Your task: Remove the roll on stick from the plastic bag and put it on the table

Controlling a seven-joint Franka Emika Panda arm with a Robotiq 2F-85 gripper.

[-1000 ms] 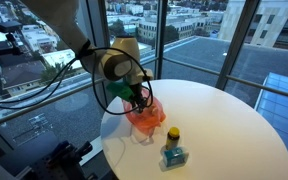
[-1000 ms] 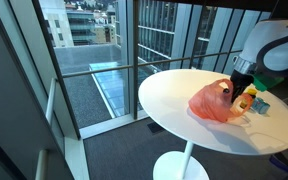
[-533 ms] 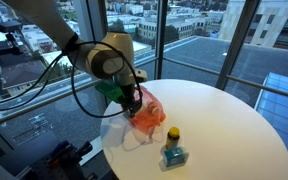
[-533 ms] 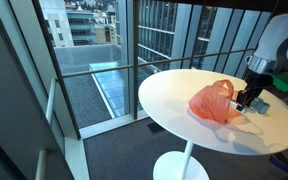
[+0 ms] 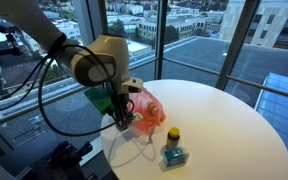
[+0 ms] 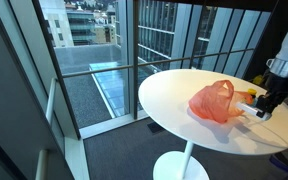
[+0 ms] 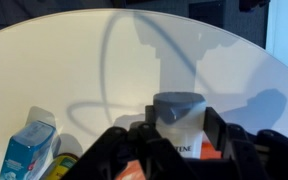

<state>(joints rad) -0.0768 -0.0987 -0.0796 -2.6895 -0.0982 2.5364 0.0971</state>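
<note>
Pincer (image 5: 123,119) pinches the roll-on (image 7: 179,112), out of the bag (image 6: 216,102) and just beside it, over the counter (image 5: 224,120). It is best to lower it straight and upright, away from the bottle (image 5: 172,150) near the bag, then release slowly.

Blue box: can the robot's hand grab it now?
Probably not yet: the hand is shut on the roll-on stick. The blue box stands close, with a bottle right beside it.
</note>
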